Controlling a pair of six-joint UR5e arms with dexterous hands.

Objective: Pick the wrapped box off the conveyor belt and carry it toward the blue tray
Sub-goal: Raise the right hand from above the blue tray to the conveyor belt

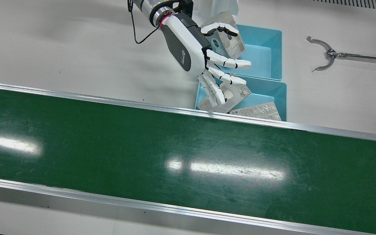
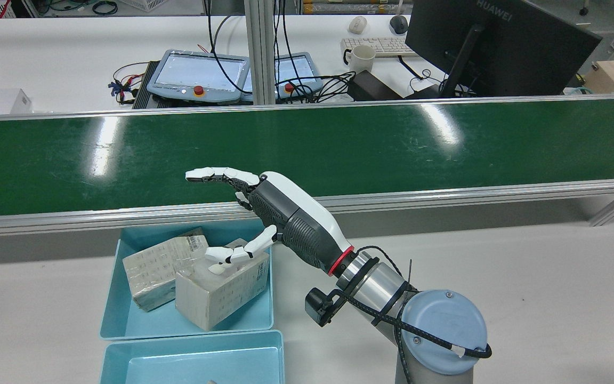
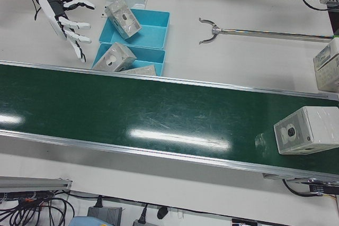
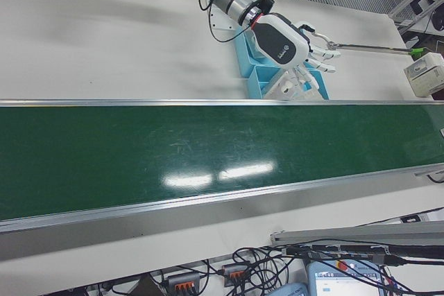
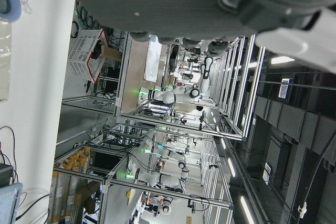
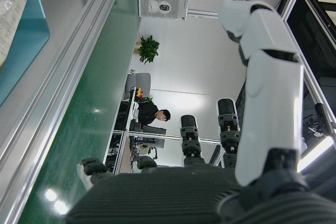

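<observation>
Rear view shows the right hand (image 2: 264, 213) hovering over the blue tray (image 2: 112, 298), fingers (image 2: 216, 174) spread wide and holding nothing. Two wrapped parcels (image 2: 221, 282) lie in that tray. A wrapped box (image 3: 306, 129) sits far along the green conveyor belt (image 3: 159, 115), well apart from the hand. Only the left hand's dark underside, fingertips and thumb are visible, in its own camera, so its fingers cannot be fully judged

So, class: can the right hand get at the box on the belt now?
Probably not yet. The right hand hovers open over the trays, while the box sits far down the belt; nothing lies between them.
</observation>
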